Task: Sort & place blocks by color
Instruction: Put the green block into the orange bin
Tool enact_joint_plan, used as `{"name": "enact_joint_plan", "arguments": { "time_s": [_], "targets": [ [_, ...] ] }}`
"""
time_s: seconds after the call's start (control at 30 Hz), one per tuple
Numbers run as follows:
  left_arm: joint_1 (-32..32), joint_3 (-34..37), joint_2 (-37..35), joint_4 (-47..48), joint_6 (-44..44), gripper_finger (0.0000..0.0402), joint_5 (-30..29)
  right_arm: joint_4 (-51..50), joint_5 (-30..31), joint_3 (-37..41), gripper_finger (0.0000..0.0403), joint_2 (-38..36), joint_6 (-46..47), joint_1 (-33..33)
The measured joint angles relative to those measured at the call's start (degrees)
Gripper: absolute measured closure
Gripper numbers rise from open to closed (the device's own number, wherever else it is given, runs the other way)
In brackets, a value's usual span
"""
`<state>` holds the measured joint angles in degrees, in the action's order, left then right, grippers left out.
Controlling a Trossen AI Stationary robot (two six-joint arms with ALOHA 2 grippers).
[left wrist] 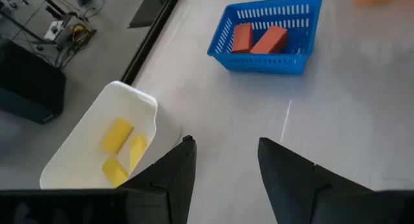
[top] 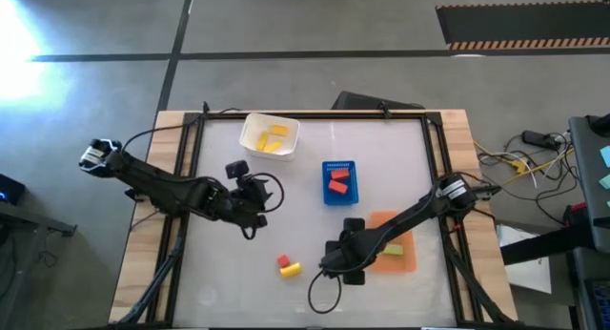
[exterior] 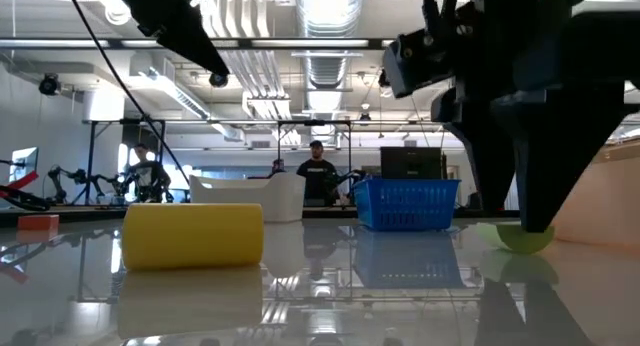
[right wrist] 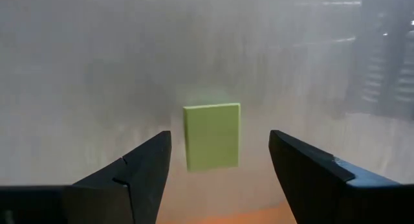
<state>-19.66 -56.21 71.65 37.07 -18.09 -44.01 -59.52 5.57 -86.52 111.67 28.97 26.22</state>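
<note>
Two dark arms are over the white table that I watch from far. My right gripper hangs low near the front of the table, beside the flat orange tray, and its fingers stand apart around a small light green rectangular block without touching it; the block lies on the table surface between them. My left gripper waits above the left middle of the table, with its fingers also apart and holding nothing. Near it stands the white square tub, where I see three yellow blocks. The blue plastic basket in the middle of the table holds two red blocks. One more green block lies on the orange tray. At the front of the table, one loose red block and one loose yellow block lie touching each other, well apart from all containers.
</note>
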Motion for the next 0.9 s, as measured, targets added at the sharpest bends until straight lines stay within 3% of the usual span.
{"name": "enact_joint_plan", "arguments": {
  "time_s": [0.33, 0.73, 0.9],
  "targets": [
    [0.0, 3.0, -4.2, -1.3, -1.3, 0.0251, 0.0, 2.0, 0.4, -0.1, 0.0162, 1.0, 0.0, -0.1],
    [0.0, 2.9, -4.1, -1.7, -1.3, 0.0251, 0.0, 3.9, -1.6, 0.3, 0.0220, 2.5, -0.5, -0.4],
    [0.0, 2.9, -4.0, -2.1, -1.2, 0.0251, 0.0, 4.2, -1.7, 0.3, 0.0269, 2.4, -0.4, -0.4]
  ]
}}
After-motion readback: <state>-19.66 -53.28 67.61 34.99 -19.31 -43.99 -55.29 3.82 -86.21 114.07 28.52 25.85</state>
